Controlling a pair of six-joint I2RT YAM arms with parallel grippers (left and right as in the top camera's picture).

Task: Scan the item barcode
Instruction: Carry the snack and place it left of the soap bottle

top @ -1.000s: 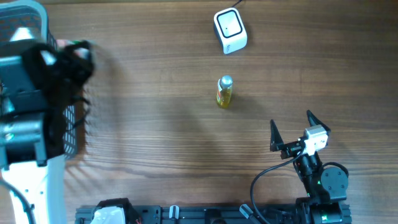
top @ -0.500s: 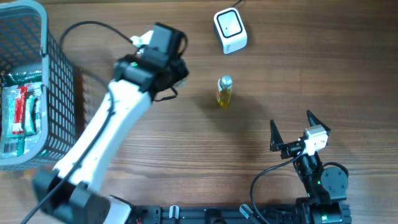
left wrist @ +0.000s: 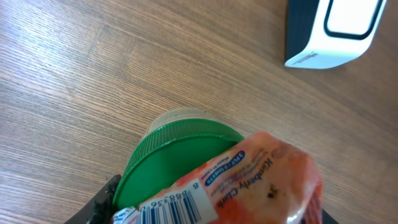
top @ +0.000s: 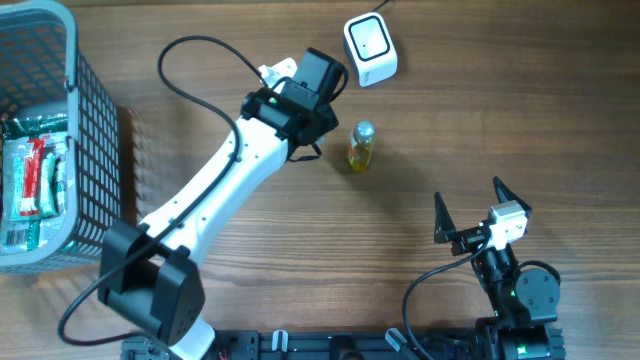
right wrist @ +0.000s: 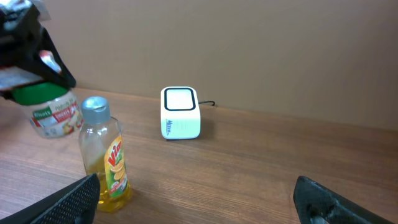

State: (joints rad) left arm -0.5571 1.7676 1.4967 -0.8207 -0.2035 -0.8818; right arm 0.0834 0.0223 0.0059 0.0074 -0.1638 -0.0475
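My left gripper [top: 312,84] is shut on the item [left wrist: 261,174], a small jar with a green lid [left wrist: 168,158] and an orange label. The label's barcode [left wrist: 186,202] faces the left wrist camera. The jar hangs above the table just left of the white scanner [top: 370,48], whose dark-framed window [left wrist: 351,18] shows at the top right of the left wrist view. From the right wrist view the jar [right wrist: 51,112] hangs left of the scanner [right wrist: 180,112]. My right gripper [top: 470,212] rests open near the front right, holding nothing.
A yellow dish-soap bottle [top: 361,147] with a grey cap stands upright just right of my left arm, in front of the scanner. A grey wire basket [top: 95,170] holding several packets [top: 35,180] stands at the far left. The scanner's cable runs off the back edge.
My left arm has swung from over the basket rightward across the table with the jar, ending beside the scanner. The right arm has not moved.
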